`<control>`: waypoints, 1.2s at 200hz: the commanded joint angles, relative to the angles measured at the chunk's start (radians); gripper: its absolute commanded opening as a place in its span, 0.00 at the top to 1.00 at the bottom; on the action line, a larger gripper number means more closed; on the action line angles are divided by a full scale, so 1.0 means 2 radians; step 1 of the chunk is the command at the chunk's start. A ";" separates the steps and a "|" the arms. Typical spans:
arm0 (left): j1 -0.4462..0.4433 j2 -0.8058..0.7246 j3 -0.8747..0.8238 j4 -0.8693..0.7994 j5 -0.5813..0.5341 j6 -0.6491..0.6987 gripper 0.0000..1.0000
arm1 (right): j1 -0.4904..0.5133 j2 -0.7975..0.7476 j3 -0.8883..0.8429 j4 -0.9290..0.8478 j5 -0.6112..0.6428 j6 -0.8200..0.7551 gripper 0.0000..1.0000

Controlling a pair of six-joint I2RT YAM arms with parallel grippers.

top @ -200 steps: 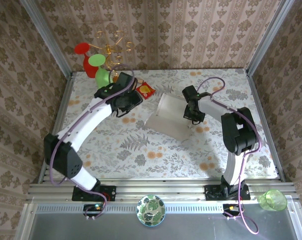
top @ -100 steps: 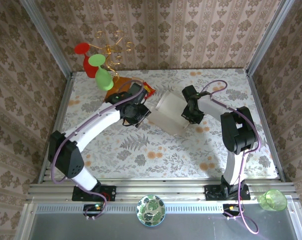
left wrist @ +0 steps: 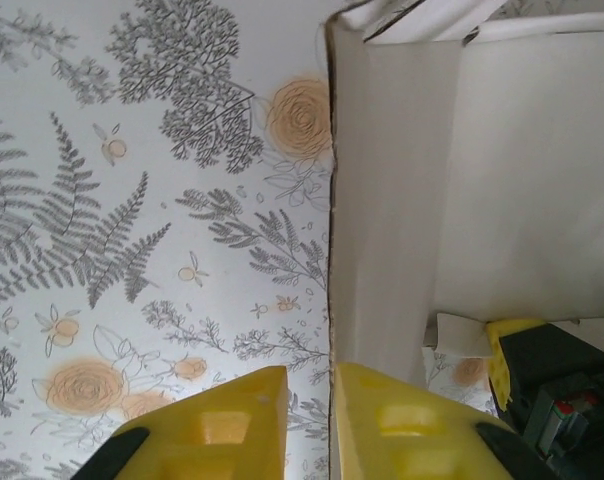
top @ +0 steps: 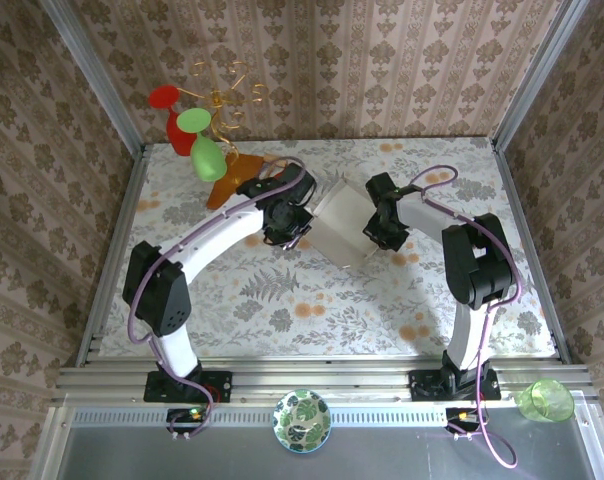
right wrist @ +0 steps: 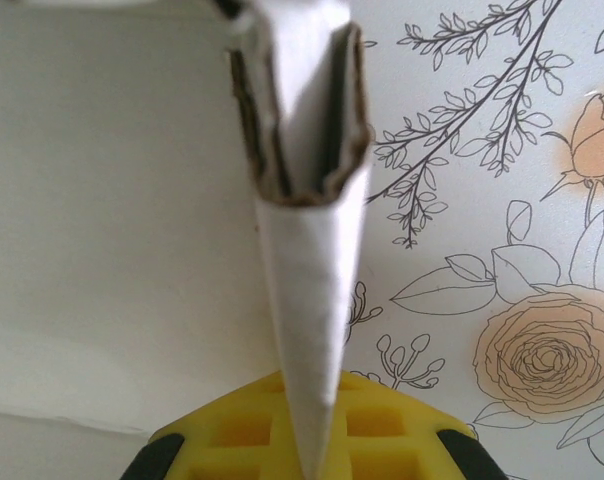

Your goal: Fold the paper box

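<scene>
Your left arm sweeps in a long arc from its base at the near left, across the table (top: 282, 300), to the left side of the paper box (top: 337, 228). The box sits mid-table, a little toward the far side, between the two wrists. The left gripper (top: 296, 222) is at the box's left wall. In the left wrist view the wall's cut edge runs straight down into the narrow gap of the left gripper (left wrist: 310, 425), lying against the right-hand finger with a sliver of cloth showing beside the other. You cannot tell whether that wall is actually pinched.

Your right arm rises from the near right, bends at the elbow and reaches back left. Its right gripper (top: 374, 230) is on the box's right side. In the right wrist view the right gripper (right wrist: 312, 445) is clamped on a folded double wall of the box (right wrist: 102, 200), seen edge-on.

Bare floral cloth lies on the near side of the box. An orange board (top: 227, 186) sits just beyond your left forearm, at the far left.
</scene>
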 commanded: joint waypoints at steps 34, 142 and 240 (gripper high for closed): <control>-0.003 0.042 0.079 -0.113 -0.032 0.000 1.00 | 0.001 -0.009 -0.018 -0.001 -0.008 0.020 1.00; -0.002 0.034 0.180 -0.197 -0.081 -0.002 0.62 | 0.006 -0.014 -0.027 0.008 -0.018 0.030 1.00; 0.003 0.080 0.148 -0.114 -0.016 -0.036 0.55 | 0.006 -0.017 -0.042 0.023 -0.027 0.036 1.00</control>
